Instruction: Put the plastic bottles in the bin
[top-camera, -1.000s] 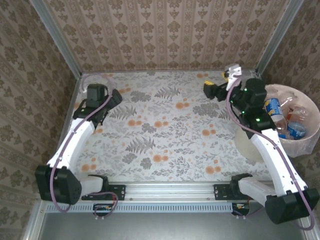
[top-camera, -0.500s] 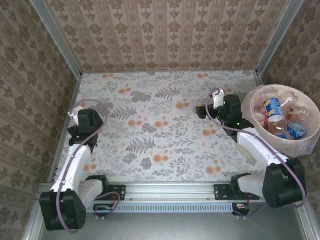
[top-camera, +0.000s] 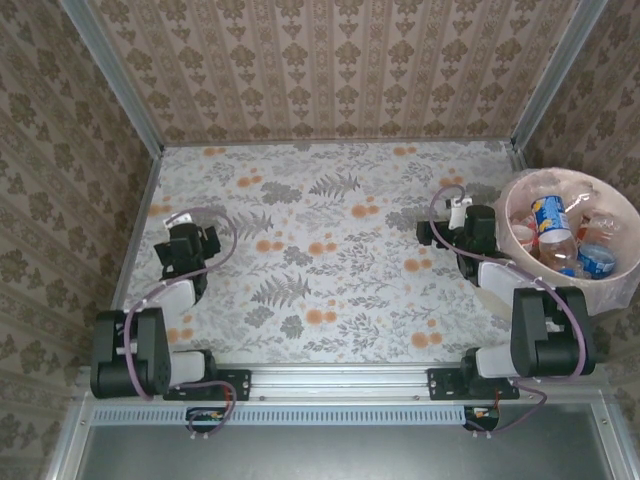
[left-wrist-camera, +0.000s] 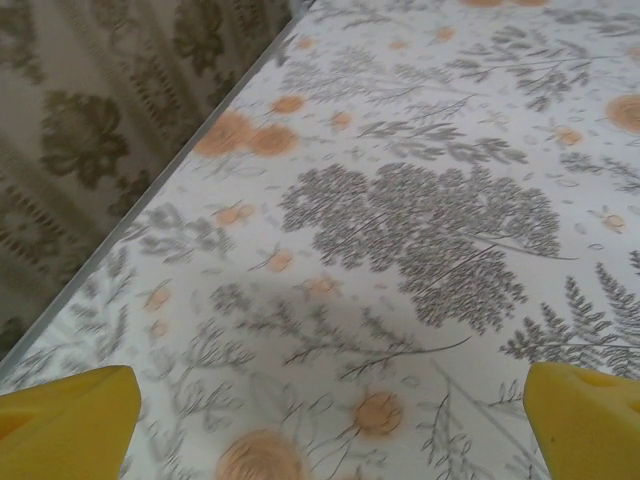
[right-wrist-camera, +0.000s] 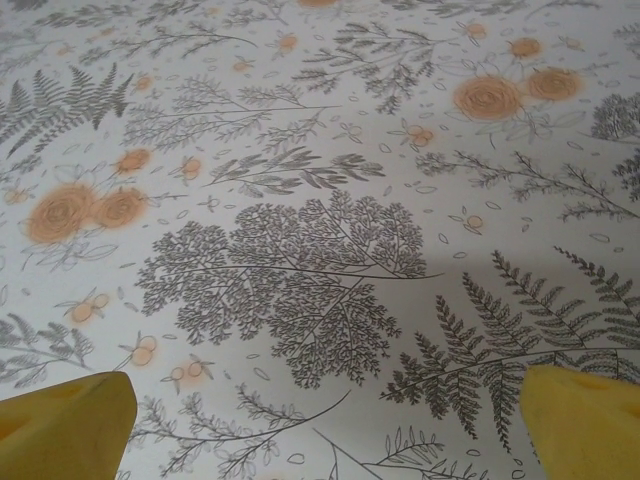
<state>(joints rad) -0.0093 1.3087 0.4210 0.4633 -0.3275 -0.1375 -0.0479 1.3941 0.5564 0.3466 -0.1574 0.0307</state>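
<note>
Bottles (top-camera: 550, 228) lie in the bin (top-camera: 600, 290); left tool (left-wrist-camera: 328, 420) and right tool (right-wrist-camera: 325, 420) stand spread.

Both arms were folded low; left yellow-fingered end effector (left-wrist-camera: 330, 415) and right yellow-fingered end effector (right-wrist-camera: 325, 420) had jaws spread wide.

open tabletop (top-camera: 330, 270) mid-scene; bin (top-camera: 565, 175) blocks right edge

Both arms now fold back toward their bases, the left pincer (top-camera: 200, 240) and right pincer (top-camera: 432, 232) drawn nearer and lower.
</note>
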